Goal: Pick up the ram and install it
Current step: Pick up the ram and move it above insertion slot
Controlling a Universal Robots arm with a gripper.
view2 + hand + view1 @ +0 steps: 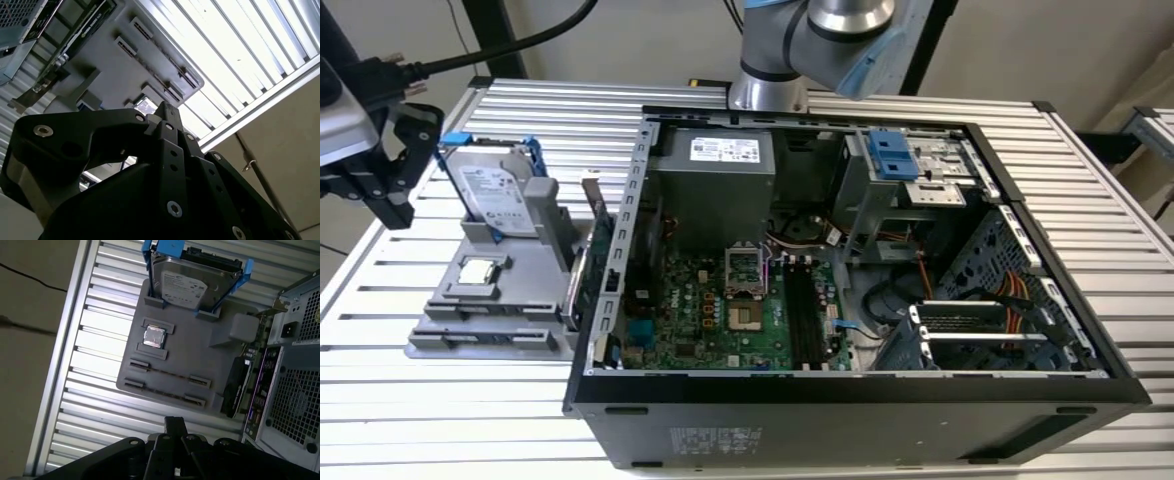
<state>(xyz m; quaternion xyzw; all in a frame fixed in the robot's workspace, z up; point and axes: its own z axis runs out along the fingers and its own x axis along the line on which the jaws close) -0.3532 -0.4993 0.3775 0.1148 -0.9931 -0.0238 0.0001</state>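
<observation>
The gripper is closed with its tips together and nothing between them. It hangs over the slatted aluminium table, short of the grey parts tray and touching none of it. In the exterior view the gripper sits at about nine o'clock of the tray, out past its edge.

The ram is not yet picked. It stands on its long edge between two small grey holders on the tray, in the row of holders nearest the gripper. It shows edge-on as a thin dark line, so I take it for the stick by its shape and place rather than by any chips. A second strip runs parallel just beside it. Standing on edge likely leaves the top free to be pinched from above.

Taking the CPU chip as dial centre in the exterior view, the hard drive leans upright in its blue frame at twelve. The ram's row lies at six. A graphics card stands on edge at three, against the open computer case.

The case lies on its side with the panel off, so the motherboard faces up. Its long black memory slots are bare.
</observation>
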